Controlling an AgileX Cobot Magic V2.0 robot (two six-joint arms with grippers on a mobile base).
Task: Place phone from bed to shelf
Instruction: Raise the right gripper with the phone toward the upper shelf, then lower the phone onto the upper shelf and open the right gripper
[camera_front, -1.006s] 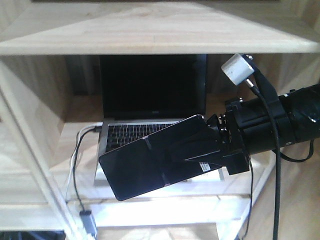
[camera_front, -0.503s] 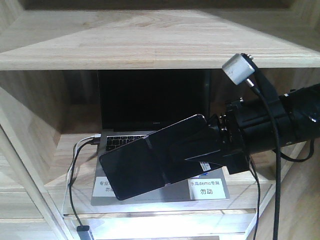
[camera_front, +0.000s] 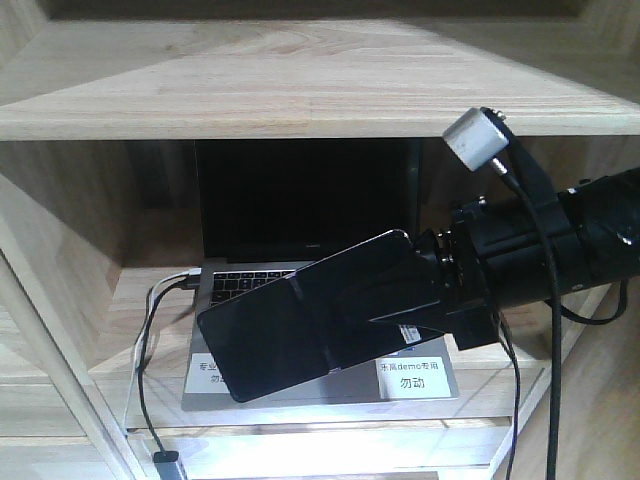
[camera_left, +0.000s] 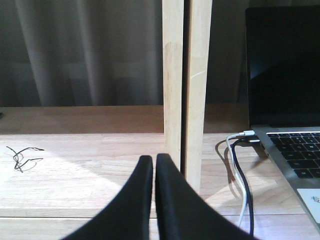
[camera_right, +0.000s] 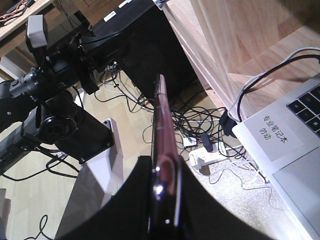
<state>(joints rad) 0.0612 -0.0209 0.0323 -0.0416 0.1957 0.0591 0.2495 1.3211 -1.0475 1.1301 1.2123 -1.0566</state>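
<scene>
Between the closed fingers of my right gripper (camera_front: 385, 305) the phone (camera_front: 285, 335) is clamped, tilted, in the air just ahead of the laptop (camera_front: 300, 200). Its seat in the grip matches a second ago; only the shelf (camera_front: 300, 110) sat higher in view then. Carrying looks finished; setting-down remains. Left gripper (camera_left: 154, 167): fingers pressed together, holding nothing.

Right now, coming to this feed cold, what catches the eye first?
The black phone, tilted, is clamped in the right gripper in front of the shelf. Behind it an open laptop sits on that shelf, with cables plugged into its side. The left gripper is shut and empty beside an upright post.
</scene>
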